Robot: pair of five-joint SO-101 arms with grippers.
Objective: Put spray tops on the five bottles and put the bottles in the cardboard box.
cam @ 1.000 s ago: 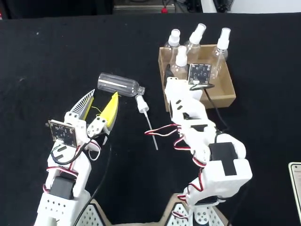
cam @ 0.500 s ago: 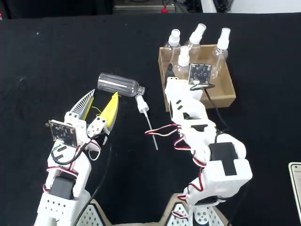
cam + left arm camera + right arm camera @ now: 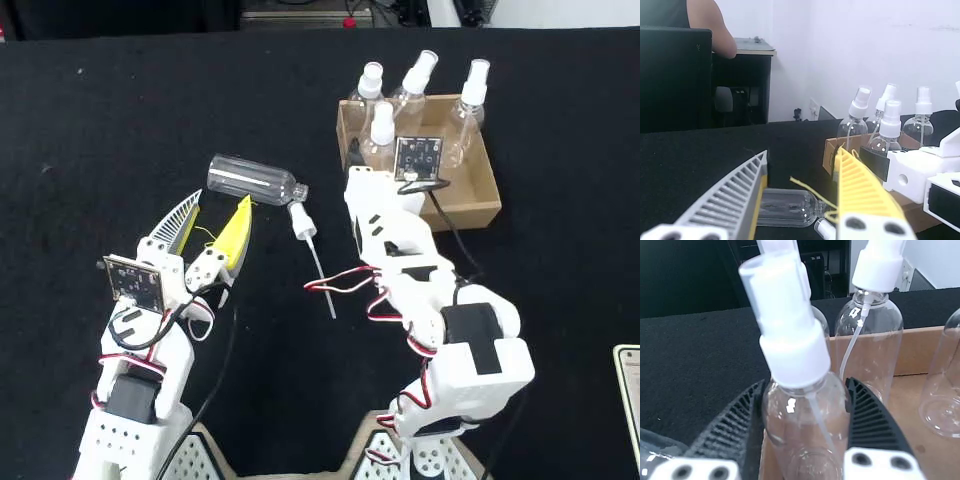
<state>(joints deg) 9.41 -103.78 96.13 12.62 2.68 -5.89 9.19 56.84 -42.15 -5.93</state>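
The right pincer (image 3: 804, 386) is clamping a clear plastic white-topped spray bottle (image 3: 802, 410) upright between its fingers inside the brown cardboard box (image 3: 482, 207) (placement nearly done, I judge), while the left pincer (image 3: 218, 200) is gaping just short of the uncapped clear bottle (image 3: 250, 180).

Cannot see the base of the capped bottle (image 3: 805, 430) in the right pincer (image 3: 805, 385), cropped at the frame edge. Cannot identify the pale thing (image 3: 630, 400) clipped at the high view's edge.
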